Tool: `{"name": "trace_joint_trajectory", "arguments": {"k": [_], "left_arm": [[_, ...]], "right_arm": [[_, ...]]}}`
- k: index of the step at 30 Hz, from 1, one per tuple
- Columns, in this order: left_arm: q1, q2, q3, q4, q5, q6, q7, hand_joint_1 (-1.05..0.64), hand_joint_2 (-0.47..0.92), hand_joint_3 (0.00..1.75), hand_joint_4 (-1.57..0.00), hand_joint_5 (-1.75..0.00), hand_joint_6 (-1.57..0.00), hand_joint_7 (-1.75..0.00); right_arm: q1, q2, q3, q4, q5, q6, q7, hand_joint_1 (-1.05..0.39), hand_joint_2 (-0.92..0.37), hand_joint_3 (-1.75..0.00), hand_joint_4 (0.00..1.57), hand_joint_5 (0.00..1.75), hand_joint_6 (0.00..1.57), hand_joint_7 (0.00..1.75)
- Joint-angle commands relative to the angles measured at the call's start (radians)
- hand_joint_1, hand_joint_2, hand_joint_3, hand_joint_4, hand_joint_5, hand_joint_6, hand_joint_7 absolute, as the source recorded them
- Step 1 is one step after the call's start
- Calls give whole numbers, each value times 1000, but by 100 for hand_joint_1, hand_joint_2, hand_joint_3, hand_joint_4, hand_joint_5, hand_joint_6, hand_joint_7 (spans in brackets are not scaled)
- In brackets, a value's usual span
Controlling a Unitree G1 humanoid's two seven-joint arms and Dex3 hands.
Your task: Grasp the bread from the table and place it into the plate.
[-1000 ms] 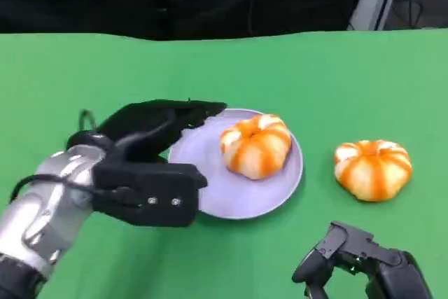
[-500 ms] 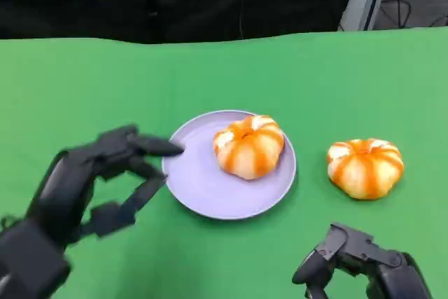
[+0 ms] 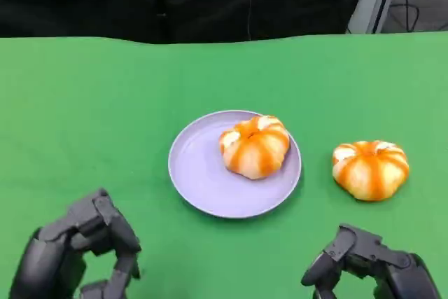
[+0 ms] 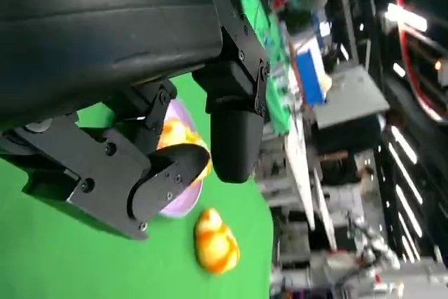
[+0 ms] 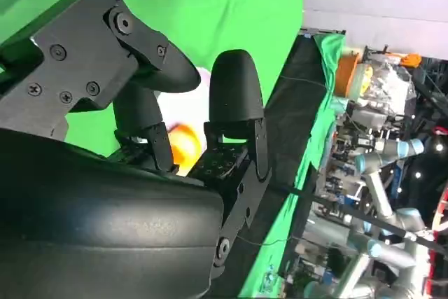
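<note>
The green worktop carries a round purple plate near its middle. One orange and white bread lies in the plate, on the side toward the right edge of the worktop. A second bread lies on the bare worktop, beside the plate and apart from it, nearer the right edge. The left hand is at the near edge; its fingers are apart and hold nothing. The right hand is also at the near edge, with fingers apart and empty.
</note>
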Motion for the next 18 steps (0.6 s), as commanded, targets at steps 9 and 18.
{"name": "trace_joint_trajectory", "arguments": {"k": [9, 18], "left_arm": [[-21, 10, 9, 43, -16, -51, -35, -19, 35, 112, -89, -175, -66, -175], [-37, 13, 8, 64, -11, -65, -43, -24, 35, 112, -90, -175, -66, -175]], "right_arm": [[6, -6, -7, -11, 14, -9, 1, -8, -36, -127, 71, 160, 78, 128], [2, -8, -11, -12, 17, -8, 5, -8, -37, -127, 71, 160, 78, 128]]}}
